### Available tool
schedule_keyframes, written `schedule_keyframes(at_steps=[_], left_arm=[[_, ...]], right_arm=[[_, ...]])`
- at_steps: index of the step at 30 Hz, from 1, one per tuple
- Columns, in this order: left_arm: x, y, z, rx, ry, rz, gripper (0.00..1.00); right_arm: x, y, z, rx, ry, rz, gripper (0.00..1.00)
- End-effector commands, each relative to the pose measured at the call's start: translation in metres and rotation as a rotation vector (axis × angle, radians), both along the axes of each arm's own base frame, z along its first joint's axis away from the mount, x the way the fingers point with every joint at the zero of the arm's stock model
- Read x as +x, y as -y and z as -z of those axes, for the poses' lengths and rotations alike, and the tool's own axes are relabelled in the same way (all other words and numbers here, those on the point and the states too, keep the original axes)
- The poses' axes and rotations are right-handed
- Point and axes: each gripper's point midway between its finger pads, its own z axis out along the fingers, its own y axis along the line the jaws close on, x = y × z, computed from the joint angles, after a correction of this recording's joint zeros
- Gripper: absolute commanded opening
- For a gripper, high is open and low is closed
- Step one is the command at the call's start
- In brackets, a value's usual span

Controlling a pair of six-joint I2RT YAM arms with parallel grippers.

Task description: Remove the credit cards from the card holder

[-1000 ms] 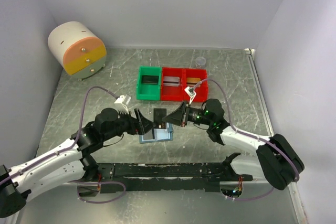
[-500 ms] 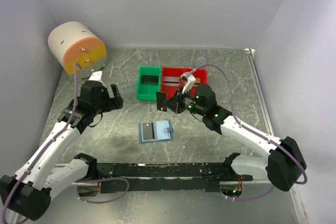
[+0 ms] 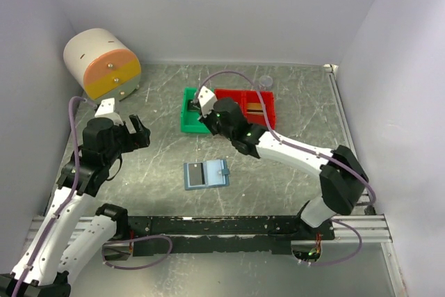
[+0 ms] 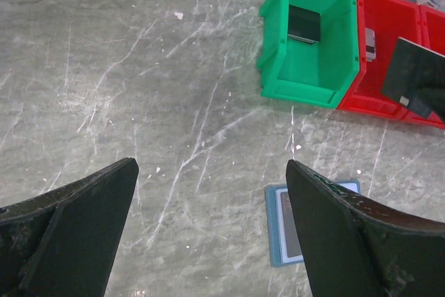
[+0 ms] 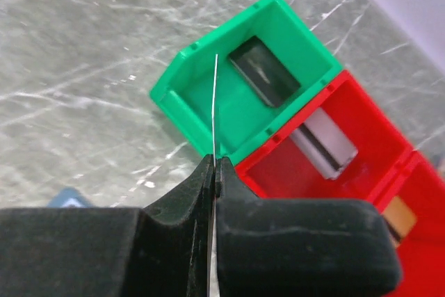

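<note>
Grey marbled tabletop (image 3: 299, 102) fills the scene, and the blue-grey card holder (image 3: 206, 174) lies open and flat near the centre of the overhead frame. Just above it in that frame the right gripper (image 5: 214, 165) is pinched tight on a dark credit card (image 4: 414, 71), held on edge over the green bin (image 4: 306, 67). That bin has another dark card (image 5: 264, 71) lying inside, while the red bins (image 5: 285, 172) to its right hold a silvery card (image 5: 323, 145) and a gold one (image 5: 398, 213). At the left of the overhead frame the left gripper (image 4: 212, 165) is spread wide with nothing between its fingers, well apart from the holder.
</note>
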Motion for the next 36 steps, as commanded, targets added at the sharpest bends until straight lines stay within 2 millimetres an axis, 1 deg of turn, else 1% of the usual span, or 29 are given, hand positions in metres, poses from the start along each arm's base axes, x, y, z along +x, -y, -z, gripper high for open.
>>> schedule_keyframes(at_steps=[1, 3, 6, 10, 11, 12, 15, 16, 17, 20, 24, 28, 32, 36], left_arm=[[0.002, -0.003, 0.002, 0.020, 0.002, -0.001, 1.00], [0.003, -0.002, 0.004, 0.024, -0.011, 0.004, 1.00], [0.003, 0.002, 0.007, 0.025, -0.031, 0.024, 0.99], [0.003, 0.003, 0.004, 0.023, -0.026, 0.035, 0.99], [0.003, 0.003, 0.003, 0.022, -0.021, 0.036, 0.99], [0.002, 0.003, 0.002, 0.020, -0.014, 0.036, 0.99], [0.001, 0.001, -0.001, 0.018, 0.002, 0.023, 1.00], [0.000, 0.000, -0.003, 0.016, 0.010, 0.018, 1.00], [0.000, -0.001, -0.004, 0.016, 0.016, 0.011, 1.00], [-0.001, -0.005, -0.007, 0.017, 0.026, -0.009, 1.00], [-0.004, -0.012, -0.015, 0.014, 0.052, -0.048, 1.00], [-0.006, -0.014, -0.021, 0.003, 0.093, -0.055, 1.00], [-0.006, -0.014, -0.020, 0.005, 0.087, -0.056, 1.00], [-0.005, -0.015, -0.019, 0.011, 0.074, -0.060, 1.00]], right_arm=[[0.027, -0.001, -0.001, -0.189, 0.143, -0.021, 0.00], [0.036, -0.009, 0.005, -0.245, 0.149, -0.045, 0.00], [0.049, -0.020, 0.020, -0.309, 0.137, -0.061, 0.00], [0.065, -0.034, 0.041, -0.371, 0.133, -0.086, 0.00], [0.070, -0.036, 0.043, -0.384, 0.133, -0.083, 0.00], [0.074, -0.035, 0.050, -0.411, 0.121, -0.080, 0.00], [0.088, -0.036, 0.058, -0.454, 0.115, -0.069, 0.00], [0.092, -0.037, 0.056, -0.464, 0.122, -0.068, 0.00], [0.096, -0.037, 0.068, -0.493, 0.115, -0.071, 0.00], [0.107, -0.032, 0.078, -0.556, 0.123, -0.057, 0.00], [0.123, -0.026, 0.089, -0.582, 0.098, -0.042, 0.00], [0.132, -0.026, 0.095, -0.611, 0.123, -0.050, 0.00], [0.140, -0.031, 0.099, -0.618, 0.149, -0.071, 0.00], [0.149, -0.032, 0.105, -0.666, 0.168, -0.082, 0.00]])
